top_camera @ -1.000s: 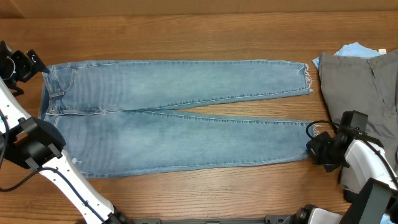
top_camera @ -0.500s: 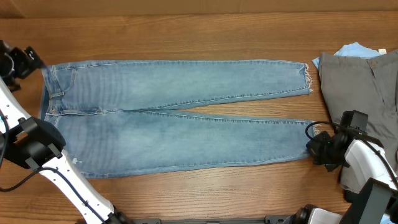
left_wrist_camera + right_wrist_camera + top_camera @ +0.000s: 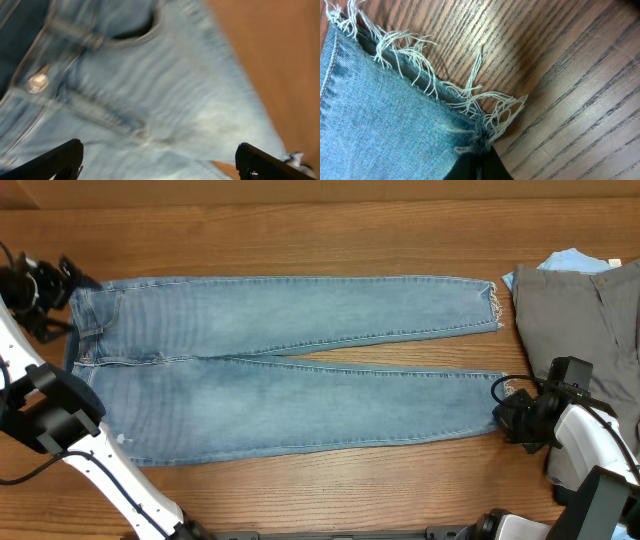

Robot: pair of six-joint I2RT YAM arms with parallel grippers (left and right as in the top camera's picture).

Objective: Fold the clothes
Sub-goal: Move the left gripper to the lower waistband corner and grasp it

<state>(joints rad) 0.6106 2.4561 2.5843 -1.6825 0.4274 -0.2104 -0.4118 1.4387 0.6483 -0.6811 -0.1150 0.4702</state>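
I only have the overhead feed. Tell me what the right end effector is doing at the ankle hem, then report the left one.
Observer: On the right wrist camera, the right end effector is closed on the frayed hem corner of the jeans.
Operator: Now the left.
Observer: The left end effector is wide open. Its fingers have denim well below them, and they do not touch it.
Operator: Give me a landmark under it.
Observer: A metal button shows at the left of that blurred view, with a pocket opening further up.
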